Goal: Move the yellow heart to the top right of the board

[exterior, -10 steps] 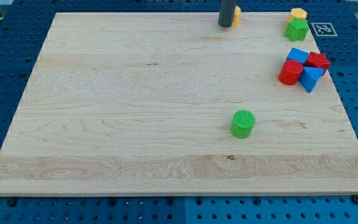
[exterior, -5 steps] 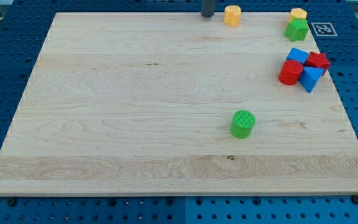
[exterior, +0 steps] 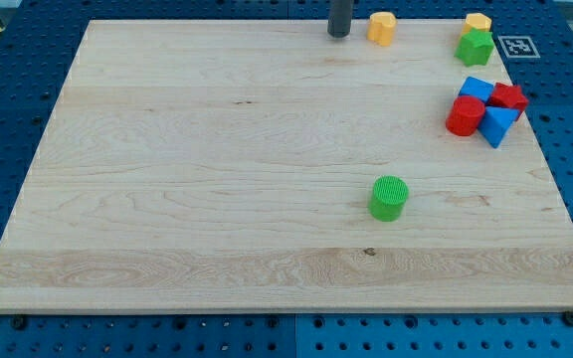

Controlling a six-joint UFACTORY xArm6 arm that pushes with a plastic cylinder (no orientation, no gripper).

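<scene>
The yellow heart (exterior: 381, 28) lies near the board's top edge, right of centre. My tip (exterior: 339, 35) stands on the board just left of the heart, a small gap between them. A second yellow block (exterior: 478, 22) sits at the top right corner, touching a green star-like block (exterior: 475, 46) just below it.
A cluster at the right edge holds a blue block (exterior: 477, 89), a red cylinder (exterior: 464, 116), a red block (exterior: 509, 98) and a blue triangular block (exterior: 497, 126). A green cylinder (exterior: 389, 197) stands alone right of the board's middle. A printed marker tag (exterior: 516, 46) lies off the top right corner.
My tip went left away from the heart, staying low, and is now at its left side. The heart has shifted slightly right. The other blocks have not moved.
</scene>
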